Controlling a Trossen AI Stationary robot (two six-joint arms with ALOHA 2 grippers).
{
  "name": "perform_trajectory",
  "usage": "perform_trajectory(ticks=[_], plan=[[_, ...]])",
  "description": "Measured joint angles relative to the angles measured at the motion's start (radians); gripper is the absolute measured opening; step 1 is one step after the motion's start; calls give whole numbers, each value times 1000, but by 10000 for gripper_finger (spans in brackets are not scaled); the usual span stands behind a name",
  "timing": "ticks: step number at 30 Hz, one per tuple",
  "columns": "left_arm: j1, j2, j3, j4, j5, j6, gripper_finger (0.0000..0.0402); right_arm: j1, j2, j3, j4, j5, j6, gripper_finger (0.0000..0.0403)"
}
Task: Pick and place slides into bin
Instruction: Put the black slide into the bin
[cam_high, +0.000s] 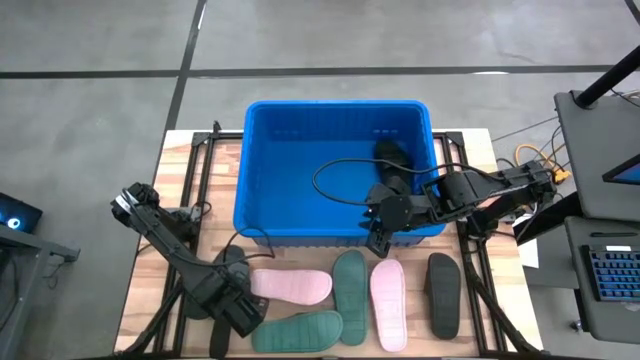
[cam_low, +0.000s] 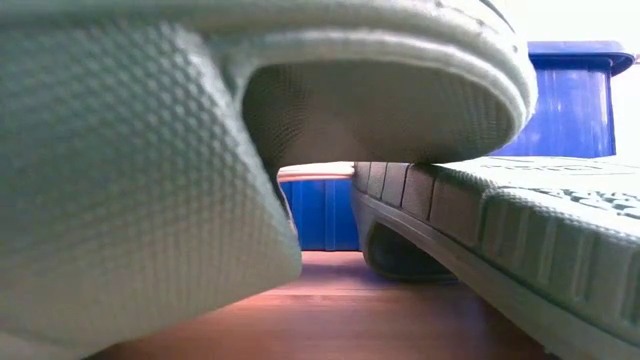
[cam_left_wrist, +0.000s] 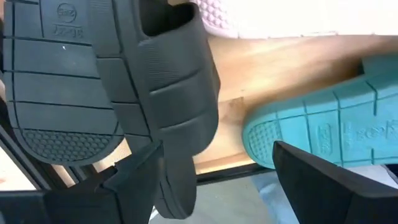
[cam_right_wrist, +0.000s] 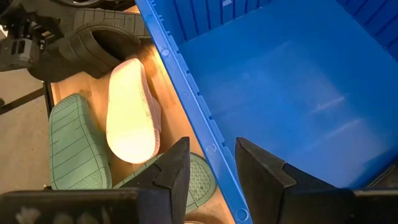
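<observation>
The blue bin (cam_high: 300, 160) stands at the table's far middle, with one black slide (cam_high: 392, 155) inside at its right. My right gripper (cam_high: 380, 225) hangs open and empty over the bin's near rim (cam_right_wrist: 186, 93). My left gripper (cam_left_wrist: 230, 180) is open at the near left, over the toe end of a charcoal slide (cam_left_wrist: 177, 93). That slide lies on its side beside a second charcoal slide (cam_left_wrist: 56, 68), which is sole up. Two pink slides (cam_high: 290, 285) (cam_high: 388, 290), two green slides (cam_high: 300, 330) (cam_high: 350, 280) and a black one (cam_high: 443, 295) lie on the table. My left gripper has one finger overlapping, in view, the side of the charcoal slide's toe end (cam_left_wrist: 180, 180), which lies on the table. I cannot tell whether it touches.
A black cable (cam_high: 335, 175) loops over the bin's inside toward the right arm. Black frame rails run along the table's left and right edges. In the low view, green slides (cam_low: 150, 200) fill the picture close to the camera, with the bin (cam_low: 575, 100) behind.
</observation>
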Motion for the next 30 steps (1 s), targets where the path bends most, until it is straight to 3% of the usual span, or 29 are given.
perform_trajectory(ticks=[14, 25, 30], plan=[[0, -45, -35, -188, -6, 124, 283, 0, 0, -2, 1, 7, 21, 118], [1, -44, -103, -160, 13, 116, 283, 0, 3, -21, 30, 8, 19, 118], [6, -45, -139, -52, -3, 114, 283, 0, 3, -32, 36, 6, 19, 118]])
